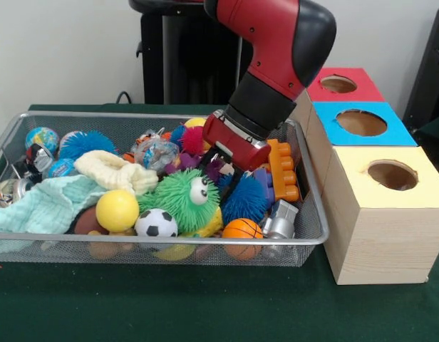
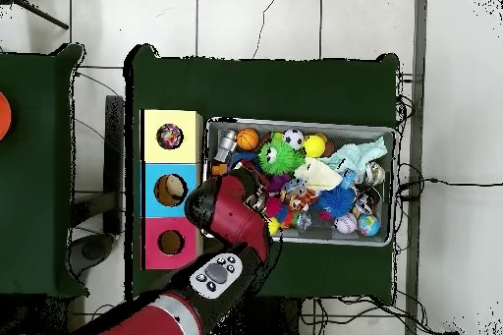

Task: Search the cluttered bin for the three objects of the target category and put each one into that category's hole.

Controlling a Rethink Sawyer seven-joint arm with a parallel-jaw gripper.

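The gripper (image 1: 221, 169) was lowered into the bin (image 1: 313, 187) among purple and blue spiky balls (image 1: 244, 199); it was open.

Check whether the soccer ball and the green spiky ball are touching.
Touching. In the front view the soccer ball sits pressed against the green spiky ball, its top tucked under the spikes with no gap.

My arm (image 1: 276, 50) shell is glossy plastic. The bin (image 1: 312, 235) is silver wire mesh; the yellow-panelled box (image 1: 376, 242) is matt pale wood.
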